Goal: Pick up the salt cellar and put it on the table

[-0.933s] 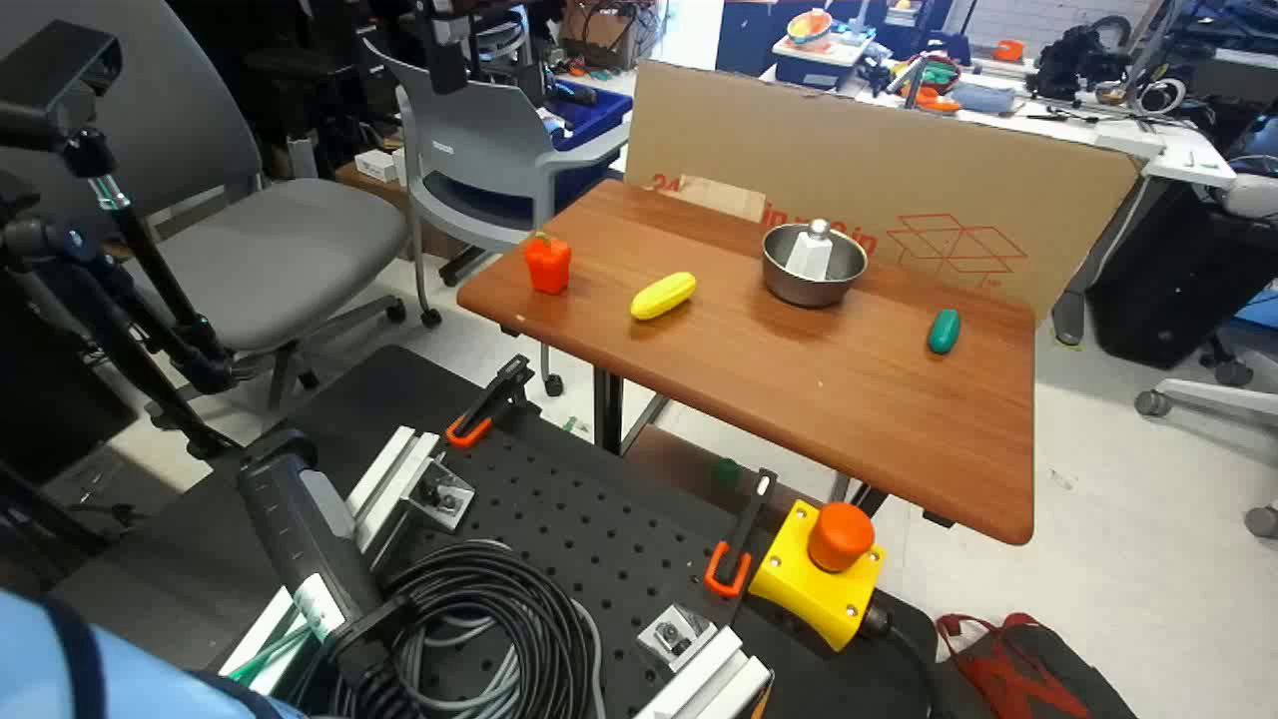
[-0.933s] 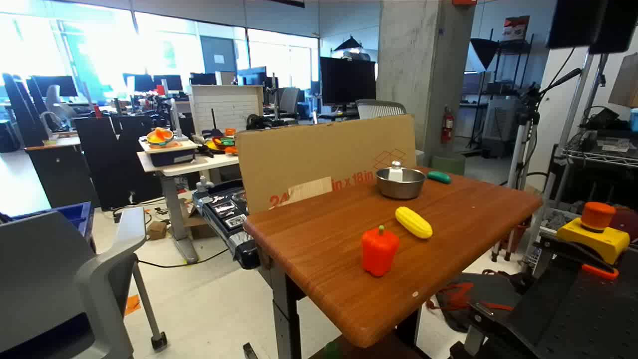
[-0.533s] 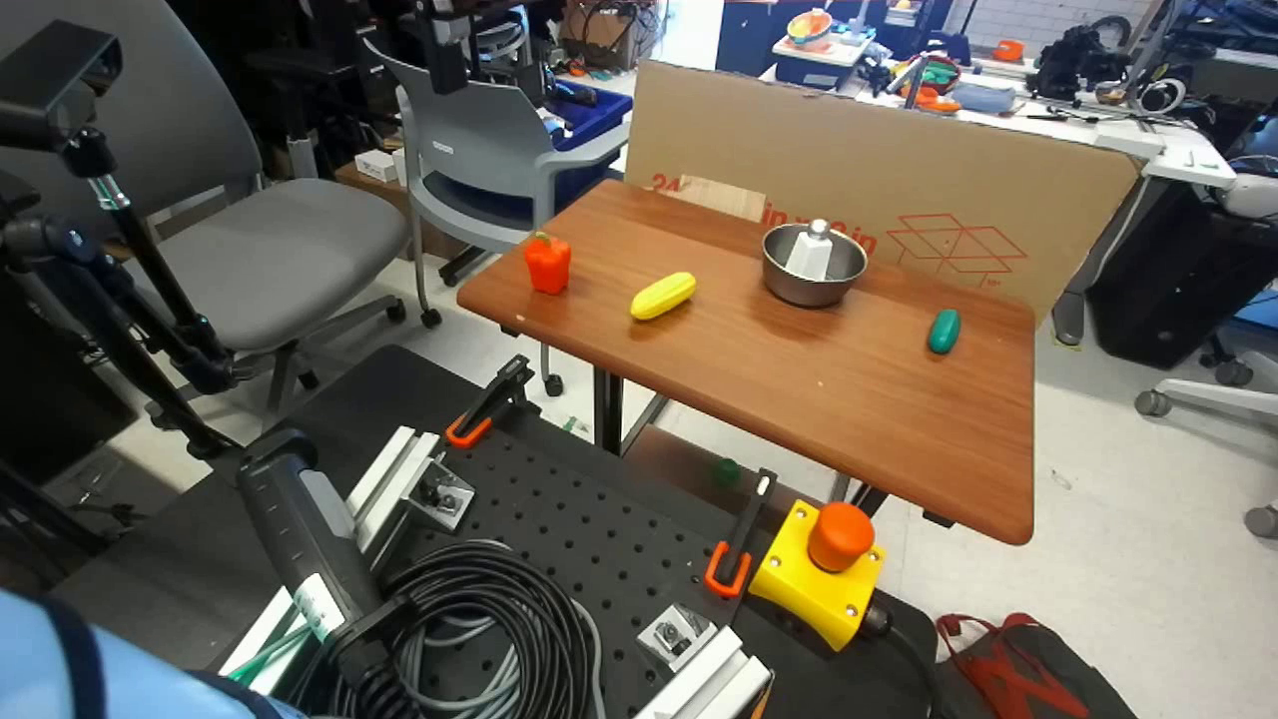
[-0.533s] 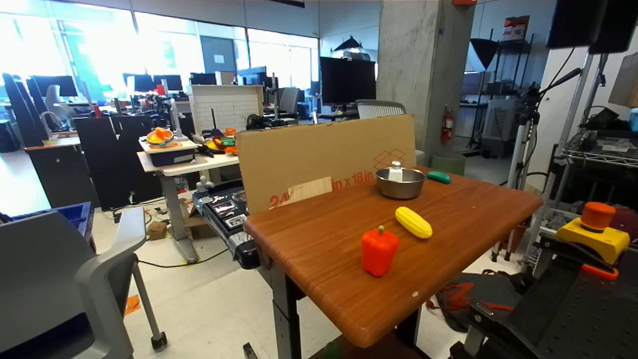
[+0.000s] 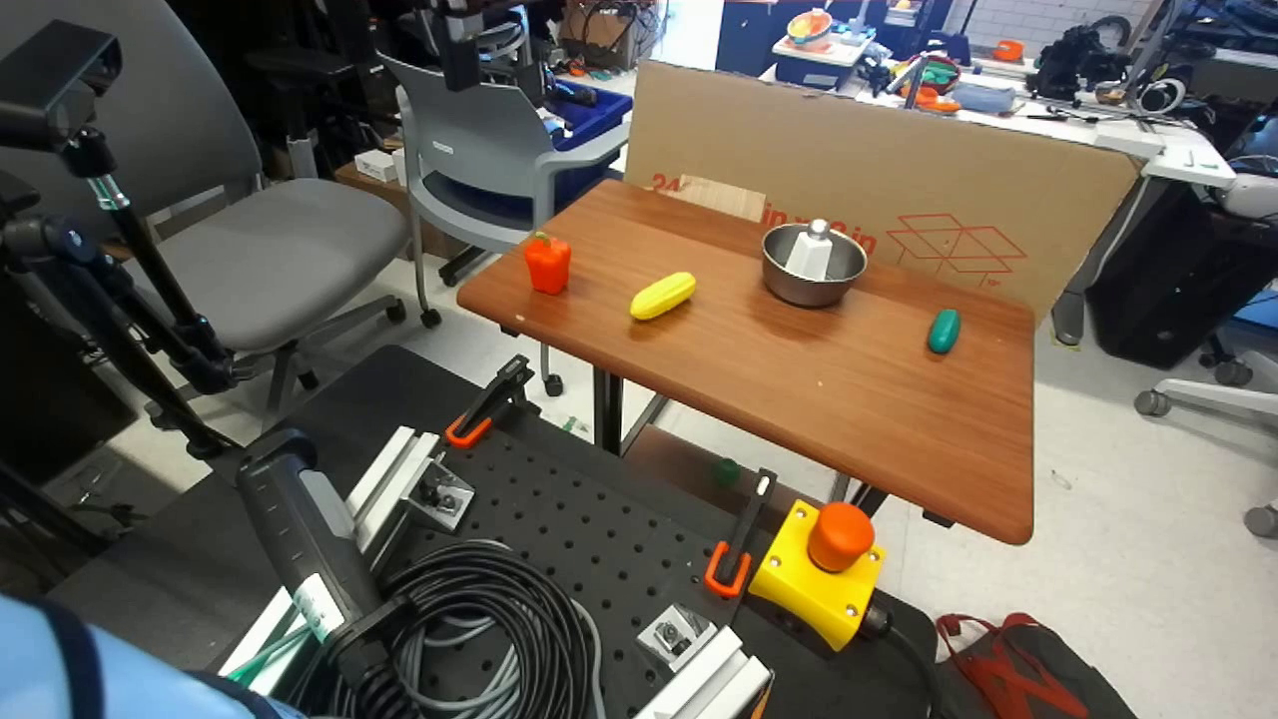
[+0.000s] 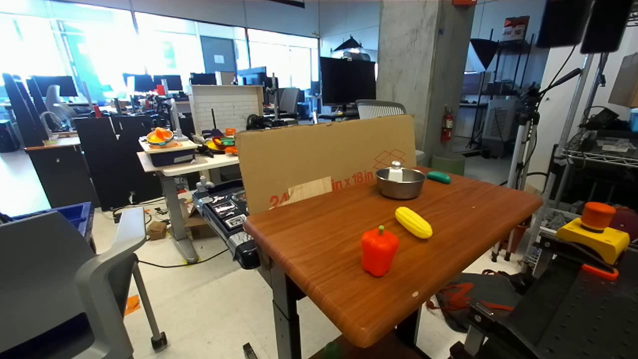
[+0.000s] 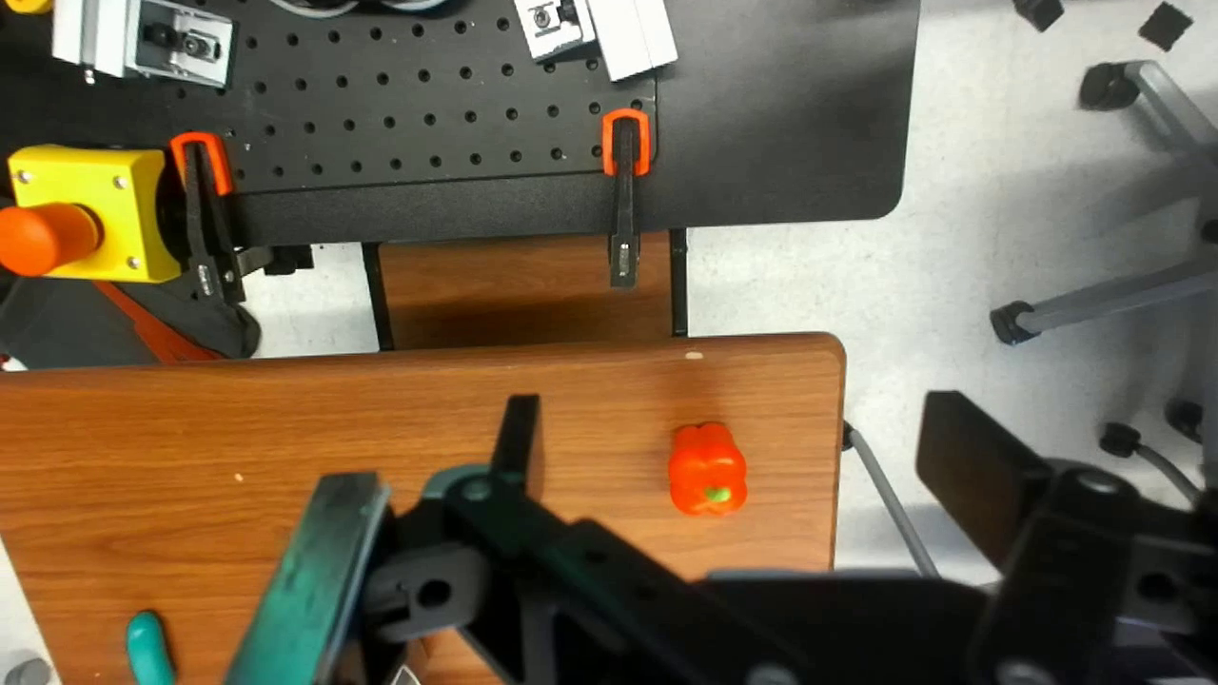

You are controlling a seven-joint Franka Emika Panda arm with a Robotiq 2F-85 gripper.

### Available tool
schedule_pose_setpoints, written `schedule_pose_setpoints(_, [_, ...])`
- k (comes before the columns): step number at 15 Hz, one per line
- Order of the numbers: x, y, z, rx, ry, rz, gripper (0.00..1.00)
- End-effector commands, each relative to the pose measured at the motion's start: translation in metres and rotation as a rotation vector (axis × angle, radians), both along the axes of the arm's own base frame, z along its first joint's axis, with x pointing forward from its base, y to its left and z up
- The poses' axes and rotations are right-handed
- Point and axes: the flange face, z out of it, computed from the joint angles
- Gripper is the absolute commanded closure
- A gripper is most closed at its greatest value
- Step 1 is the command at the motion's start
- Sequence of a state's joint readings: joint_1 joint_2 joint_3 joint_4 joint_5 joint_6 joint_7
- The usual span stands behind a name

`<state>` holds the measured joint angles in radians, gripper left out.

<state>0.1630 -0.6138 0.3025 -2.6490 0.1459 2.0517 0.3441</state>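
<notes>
The salt cellar (image 5: 809, 255) is a small white shaker with a silver top. It stands upright inside the round steel bowl (image 5: 814, 293) in both exterior views (image 6: 395, 173). The bowl rests on the reddish-brown table (image 5: 759, 350) near the cardboard. In the wrist view my gripper (image 7: 737, 419) is open, with its fingers wide apart and nothing between them, above the table's end with the pepper. Dark parts that look like my gripper (image 6: 582, 49) hang at the top edge in both exterior views, well away from the bowl. The salt cellar does not show in the wrist view.
An orange-red pepper (image 7: 707, 469), a yellow oblong object (image 5: 663, 297) and a green oblong object (image 5: 944, 331) lie on the table. A cardboard sheet (image 5: 869, 150) stands along its far edge. A black perforated board (image 5: 569, 499) with clamps and a yellow stop-button box (image 5: 799, 589) faces it.
The dark gripper parts at the top edge have shifted slightly to the right in one view and to the left in another. Everything on the table stays as it was.
</notes>
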Motion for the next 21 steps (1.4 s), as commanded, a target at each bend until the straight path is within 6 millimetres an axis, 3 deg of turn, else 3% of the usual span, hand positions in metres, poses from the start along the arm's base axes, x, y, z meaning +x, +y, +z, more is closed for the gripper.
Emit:
schedule_pose_setpoints(1, [0.043,-0.025,0.007,0.023,-0.049,-0.086,0.00])
schedule_pose_setpoints(6, [0.112,-0.080,0.004,0.035,-0.101,-0.223,0.00])
schedule_pose_setpoints(11, [0.169,-0.139,-0.008,0.059,-0.132,-0.368,0.00])
schedule_pose_setpoints(16, [0.212,-0.185,-0.032,0.055,-0.154,-0.488,0.00])
schedule_pose_setpoints(21, [0.244,-0.210,-0.070,0.046,-0.160,-0.618,0.00])
